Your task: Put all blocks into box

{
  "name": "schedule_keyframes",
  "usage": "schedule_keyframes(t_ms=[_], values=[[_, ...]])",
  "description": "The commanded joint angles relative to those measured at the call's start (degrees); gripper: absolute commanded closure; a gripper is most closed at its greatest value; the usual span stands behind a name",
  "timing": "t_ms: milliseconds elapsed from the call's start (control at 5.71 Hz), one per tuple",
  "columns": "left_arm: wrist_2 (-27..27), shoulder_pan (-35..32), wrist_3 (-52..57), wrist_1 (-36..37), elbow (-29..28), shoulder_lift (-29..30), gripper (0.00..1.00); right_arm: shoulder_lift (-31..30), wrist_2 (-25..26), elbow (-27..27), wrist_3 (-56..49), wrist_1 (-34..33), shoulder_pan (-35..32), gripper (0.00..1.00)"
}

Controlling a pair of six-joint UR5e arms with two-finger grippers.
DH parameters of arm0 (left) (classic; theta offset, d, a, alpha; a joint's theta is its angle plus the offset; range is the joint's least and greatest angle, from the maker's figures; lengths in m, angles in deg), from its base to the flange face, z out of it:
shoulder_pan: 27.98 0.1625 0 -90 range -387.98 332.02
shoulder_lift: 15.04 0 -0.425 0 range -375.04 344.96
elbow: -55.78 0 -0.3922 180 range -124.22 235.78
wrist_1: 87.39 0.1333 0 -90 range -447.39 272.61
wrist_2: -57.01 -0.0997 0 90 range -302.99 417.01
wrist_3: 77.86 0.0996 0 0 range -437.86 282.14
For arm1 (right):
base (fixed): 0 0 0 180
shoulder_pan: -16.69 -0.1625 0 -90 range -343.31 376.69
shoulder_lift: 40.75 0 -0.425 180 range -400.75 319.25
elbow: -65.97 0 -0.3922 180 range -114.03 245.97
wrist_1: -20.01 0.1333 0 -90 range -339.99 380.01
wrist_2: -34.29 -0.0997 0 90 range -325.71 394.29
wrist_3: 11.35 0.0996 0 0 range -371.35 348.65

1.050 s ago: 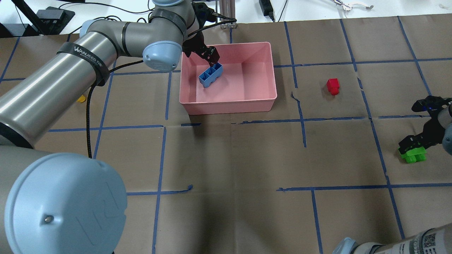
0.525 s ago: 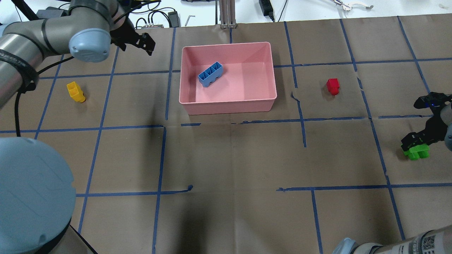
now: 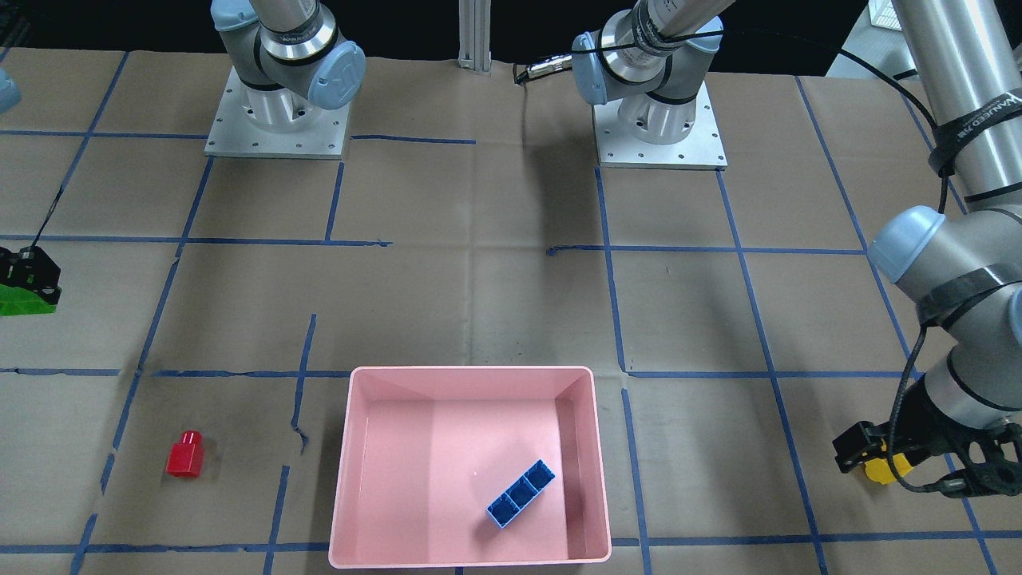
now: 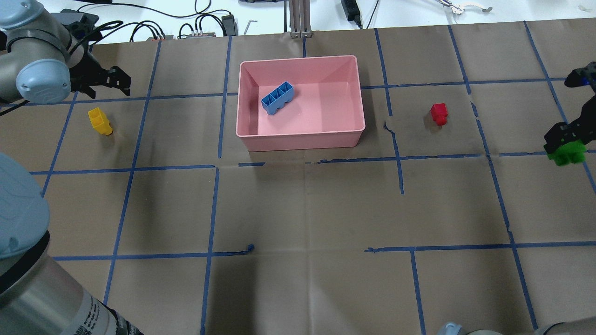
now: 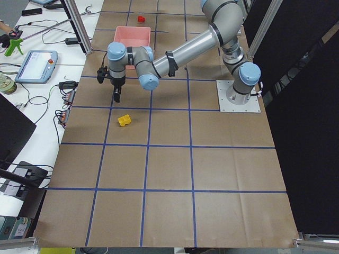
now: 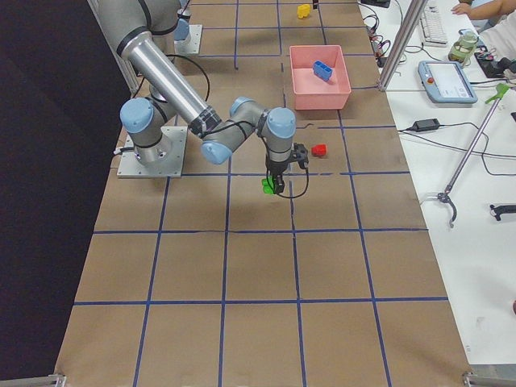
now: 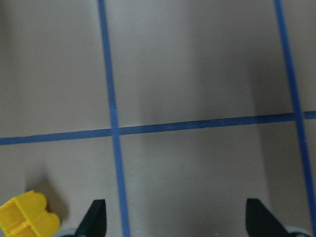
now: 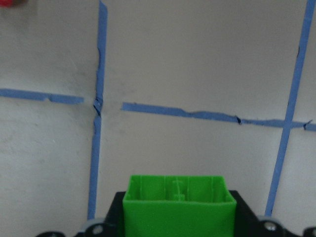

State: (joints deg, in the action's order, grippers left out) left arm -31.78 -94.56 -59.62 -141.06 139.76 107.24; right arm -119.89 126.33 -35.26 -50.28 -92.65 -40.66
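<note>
Right gripper (image 4: 562, 136) clamps the green block (image 8: 177, 212); left gripper (image 7: 173, 219) gapes wide, its arm strap (image 3: 984, 116) reading WANJEED

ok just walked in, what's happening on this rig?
Two arms are putting blocks into the pink box; the blue block already lies inside. The right gripper is shut on the green block, far right of the box. The left gripper hangs open near the yellow block, not touching it. The red block sits untouched on the table.
</note>
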Motion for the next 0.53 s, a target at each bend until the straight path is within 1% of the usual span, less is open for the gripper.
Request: schedule_keyframes(t_ms=[0, 175, 350], values=[[-0.50, 2.42, 0.13, 2.96, 0.65, 2.09, 0.00, 0.91, -0.01, 12.58, 10.74, 11.21, -10.17, 0.48], [-1.55, 3.12, -0.14, 2.96, 0.83, 3.40, 0.00, 2.57, -0.01, 15.16, 18.72, 11.42, -16.33, 0.47], [-1.91, 3.13, 0.04, 2.96, 0.92, 4.89, 0.00, 5.72, -0.36, 17.19, 29.85, 10.72, -24.13, 0.47]])
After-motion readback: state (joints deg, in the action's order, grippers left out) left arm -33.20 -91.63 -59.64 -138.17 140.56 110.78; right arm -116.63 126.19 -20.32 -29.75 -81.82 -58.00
